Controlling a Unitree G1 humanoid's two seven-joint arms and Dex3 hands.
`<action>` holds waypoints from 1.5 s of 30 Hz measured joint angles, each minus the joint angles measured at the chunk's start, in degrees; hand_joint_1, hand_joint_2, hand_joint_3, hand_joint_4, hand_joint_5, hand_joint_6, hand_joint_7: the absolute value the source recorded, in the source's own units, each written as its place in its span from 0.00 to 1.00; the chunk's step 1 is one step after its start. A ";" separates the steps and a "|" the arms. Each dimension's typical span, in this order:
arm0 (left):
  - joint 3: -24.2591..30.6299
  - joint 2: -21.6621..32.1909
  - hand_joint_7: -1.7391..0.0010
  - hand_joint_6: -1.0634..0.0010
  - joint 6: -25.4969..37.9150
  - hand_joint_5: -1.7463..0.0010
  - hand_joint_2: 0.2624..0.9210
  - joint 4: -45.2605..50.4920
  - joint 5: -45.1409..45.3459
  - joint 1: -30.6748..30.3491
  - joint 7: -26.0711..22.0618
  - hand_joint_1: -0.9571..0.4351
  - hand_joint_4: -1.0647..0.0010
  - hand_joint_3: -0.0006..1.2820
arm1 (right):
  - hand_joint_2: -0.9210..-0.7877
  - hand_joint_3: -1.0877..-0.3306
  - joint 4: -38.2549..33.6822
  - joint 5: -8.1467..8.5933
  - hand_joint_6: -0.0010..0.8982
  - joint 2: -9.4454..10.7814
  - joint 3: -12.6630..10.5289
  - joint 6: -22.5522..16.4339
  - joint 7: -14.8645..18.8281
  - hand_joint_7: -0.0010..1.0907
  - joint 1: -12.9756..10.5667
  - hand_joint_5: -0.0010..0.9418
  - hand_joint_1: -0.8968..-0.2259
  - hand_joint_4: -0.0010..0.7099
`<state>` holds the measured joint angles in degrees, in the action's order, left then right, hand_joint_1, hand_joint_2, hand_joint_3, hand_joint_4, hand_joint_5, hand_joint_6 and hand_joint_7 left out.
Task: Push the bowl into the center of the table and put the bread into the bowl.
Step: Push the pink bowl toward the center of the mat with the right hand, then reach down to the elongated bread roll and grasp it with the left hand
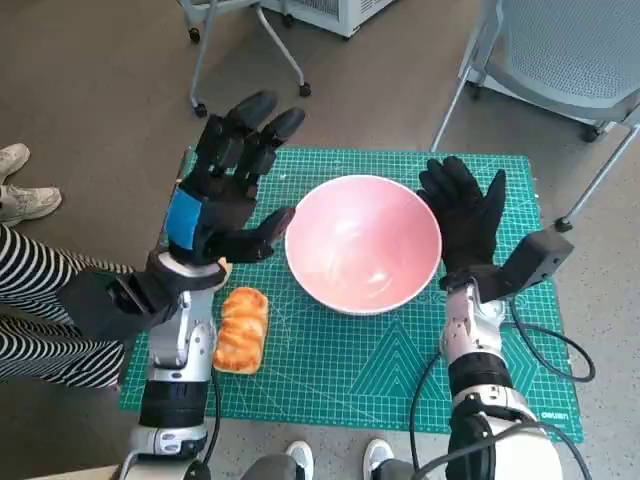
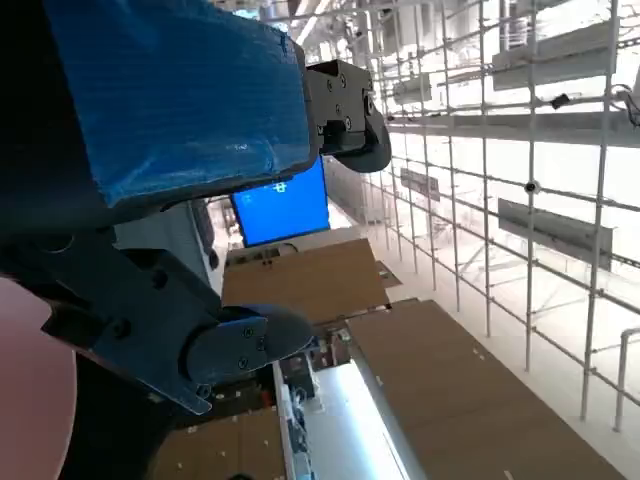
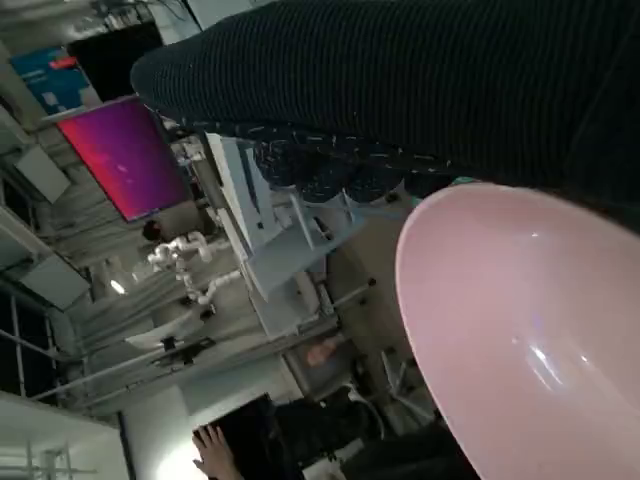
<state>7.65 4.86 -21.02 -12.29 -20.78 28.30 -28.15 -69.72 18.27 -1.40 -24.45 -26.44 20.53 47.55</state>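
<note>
- Head view: I see a pink bowl [image 1: 363, 243] sitting roughly in the middle of a green cutting mat [image 1: 400, 360] that covers the table. My left hand [image 1: 222, 190], black with blue tape on its back, is raised just beside the bowl's left rim, fingers spread and holding nothing. My right hand [image 1: 465, 215], in its black glove, stands flat and upright with fingers apart at the bowl's right rim; I cannot tell whether it touches. The bread [image 1: 242, 329], a golden loaf, lies on the mat near the front left, outside the bowl, below my left hand. A person's striped trouser legs [image 1: 35, 300] and white shoes [image 1: 22, 185] show at the left edge, and chair legs [image 1: 245, 50] on the floor beyond the table.
- Left wrist view: the blue-taped back of my left hand [image 2: 170, 95] fills much of the picture. A sliver of the pink bowl [image 2: 30, 400] shows at one edge. Behind are a blue screen [image 2: 282, 212] and white racking [image 2: 500, 150].
- Right wrist view: the glove of my right hand [image 3: 420, 90] lies just beside the bowl's rim [image 3: 520, 330]. A magenta screen [image 3: 125, 155] glows in the background.
</note>
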 measured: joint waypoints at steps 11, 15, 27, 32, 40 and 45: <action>-0.20 -0.05 0.64 1.00 -0.09 0.73 0.75 0.00 0.33 -0.29 0.35 0.53 0.98 0.44 | 0.00 0.24 2.25 -1.34 0.11 -2.22 1.63 -0.98 -0.29 0.32 -0.42 0.00 0.49 0.18; -0.22 -0.11 0.65 1.00 -0.23 0.73 0.76 -0.02 0.46 -0.29 0.36 0.54 0.97 0.44 | 0.00 0.26 6.16 -4.05 0.13 -3.84 3.81 -3.61 -2.19 0.33 -1.83 0.00 0.48 0.19; -0.62 -0.67 0.64 1.00 -1.03 0.74 0.77 -0.45 0.57 -0.20 0.48 0.53 0.96 0.43 | 0.00 0.37 23.00 -9.69 0.11 -7.79 9.68 -12.32 -3.81 0.43 -9.45 0.01 0.36 0.24; -0.90 -0.74 0.64 1.00 -1.03 0.74 0.77 -0.61 0.55 -0.05 0.41 0.53 0.95 0.42 | 0.00 0.43 31.77 -9.08 0.11 -8.12 11.21 -11.61 -2.71 0.46 -13.11 0.02 0.31 0.27; -1.12 -0.60 0.64 1.00 -1.01 0.73 0.78 -0.62 0.40 0.98 -0.16 0.53 0.95 0.42 | 0.00 0.49 44.63 -6.61 0.12 -8.16 12.91 -8.18 -1.08 0.49 -17.84 0.02 0.27 0.29; -1.10 -0.38 0.65 1.00 -0.77 0.73 0.78 -0.62 0.10 1.68 -0.78 0.53 0.95 0.42 | 0.00 0.50 49.57 -6.05 0.12 -8.08 13.88 -7.49 -0.70 0.49 -19.29 0.02 0.27 0.29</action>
<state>6.55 4.48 -21.79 -12.90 -20.67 29.98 -28.93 -20.14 12.21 -9.48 -10.57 -33.93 19.83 28.27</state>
